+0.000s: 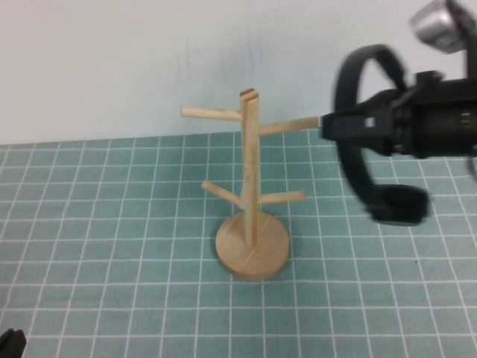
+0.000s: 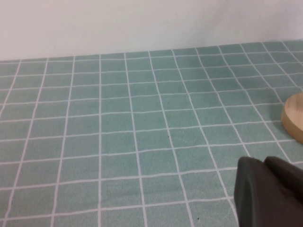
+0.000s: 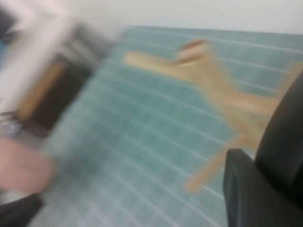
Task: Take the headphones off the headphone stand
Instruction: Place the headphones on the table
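The left pincer (image 1: 10, 344) sits low at the near counter (image 1: 112, 246) edge; I cannot tell its state. Mid-counter stands the light wooden headphone stand (image 1: 250, 190). Beside its upper peg, airborne, the right pincer (image 1: 339, 125) pinches the matte black headphones (image 1: 365, 130) by their headband.

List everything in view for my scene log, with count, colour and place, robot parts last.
headphones: one, matte black, in the air right of the stand, clear of its pegs, held at the headband by the right gripper.
headphone stand: one, light wood, round base on the mat near the table's centre, upright, all four pegs bare.
table mat: one, teal with a white grid, covering the table.
wall: white, behind the table.
right gripper: one, black, raised at the right, just beyond the tip of the stand's upper right peg, shut on the headband.
left gripper: one, black, low at the table's near left corner, away from the stand.
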You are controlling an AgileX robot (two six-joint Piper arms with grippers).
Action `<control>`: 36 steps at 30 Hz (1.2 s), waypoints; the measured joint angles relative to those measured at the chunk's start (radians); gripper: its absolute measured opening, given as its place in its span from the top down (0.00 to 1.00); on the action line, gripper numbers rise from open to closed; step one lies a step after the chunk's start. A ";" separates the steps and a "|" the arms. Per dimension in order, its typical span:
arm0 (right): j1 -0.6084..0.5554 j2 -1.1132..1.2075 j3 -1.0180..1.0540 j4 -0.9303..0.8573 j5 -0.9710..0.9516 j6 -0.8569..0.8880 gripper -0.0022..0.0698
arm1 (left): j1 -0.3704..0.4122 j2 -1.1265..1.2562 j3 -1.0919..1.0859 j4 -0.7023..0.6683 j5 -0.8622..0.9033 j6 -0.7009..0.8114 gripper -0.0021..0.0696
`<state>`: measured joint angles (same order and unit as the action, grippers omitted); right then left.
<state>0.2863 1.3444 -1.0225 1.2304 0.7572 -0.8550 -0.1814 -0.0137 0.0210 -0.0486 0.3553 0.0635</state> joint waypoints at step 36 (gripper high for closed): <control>-0.037 0.450 -0.005 -0.564 -0.173 0.832 0.88 | 0.000 0.000 0.000 0.000 0.000 0.000 0.98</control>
<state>0.2491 1.7943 -1.0274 0.6660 0.5845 -0.0229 -0.1814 -0.0137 0.0210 -0.0486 0.3553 0.0635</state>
